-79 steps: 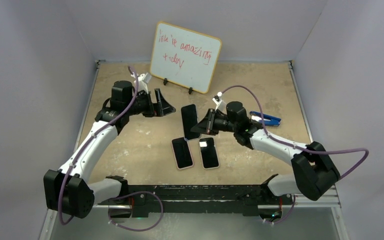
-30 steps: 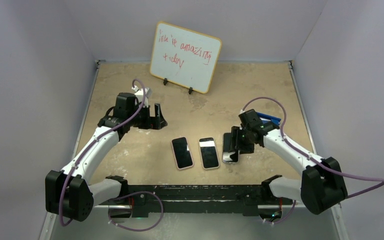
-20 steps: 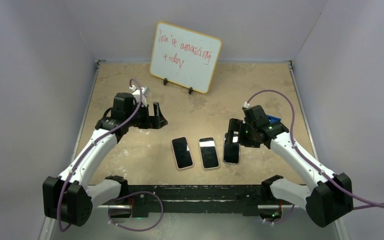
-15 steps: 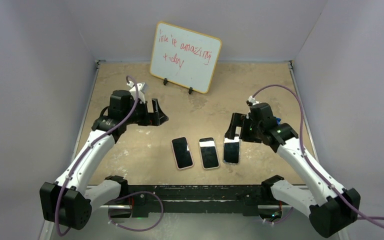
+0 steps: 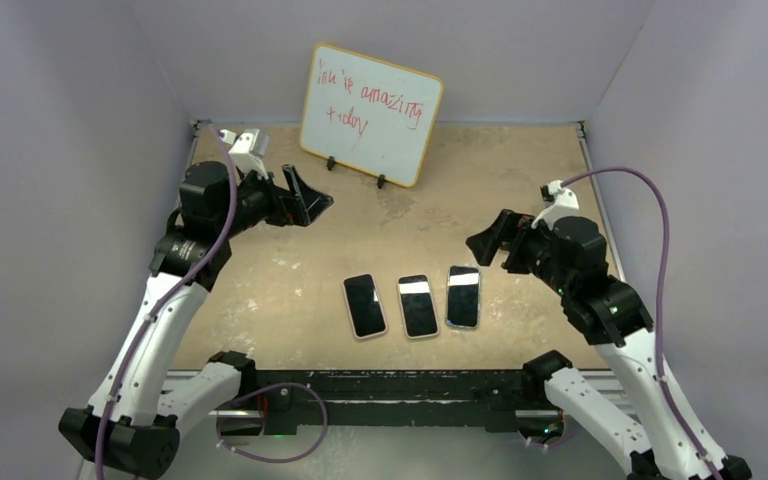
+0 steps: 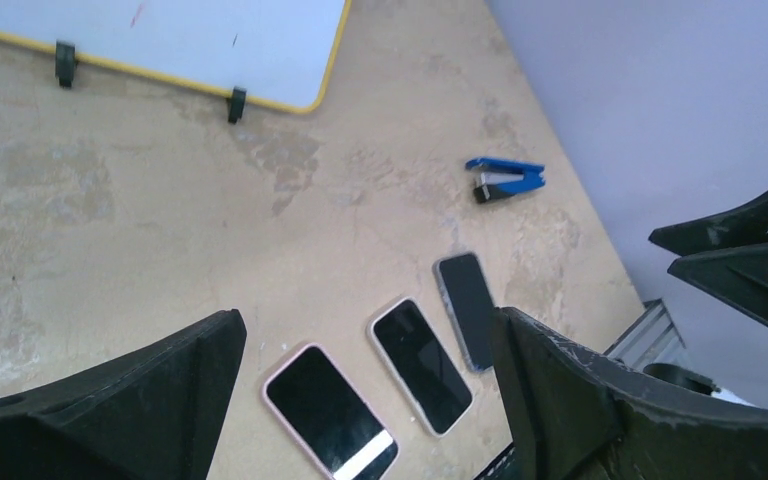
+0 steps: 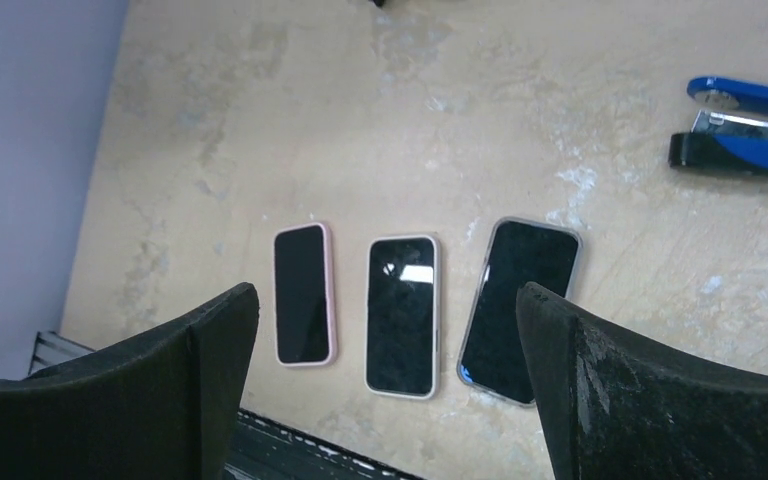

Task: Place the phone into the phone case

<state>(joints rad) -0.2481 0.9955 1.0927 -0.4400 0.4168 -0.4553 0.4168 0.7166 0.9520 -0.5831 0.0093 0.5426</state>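
Three phones lie face up in a row near the table's front edge. The left phone (image 5: 365,306) sits in a pink phone case (image 7: 328,290). A white case rims the middle phone (image 5: 419,305), and a clear grey case rims the right phone (image 5: 463,296). My right gripper (image 5: 490,245) hangs open above and to the right of the row, holding nothing. In the right wrist view all three phones lie far below its fingers (image 7: 600,380). My left gripper (image 5: 305,200) is open and empty, raised at the back left, well away from the phones.
A whiteboard (image 5: 371,100) with red writing stands at the back centre. A blue stapler (image 7: 745,125) lies on the table, right of the phones and farther back. Grey walls close in the left, right and back sides.
My right gripper set the clear-cased phone down at the right end of the row, opened, then rose and drew back to the right. My left arm lifted and pulled back left.
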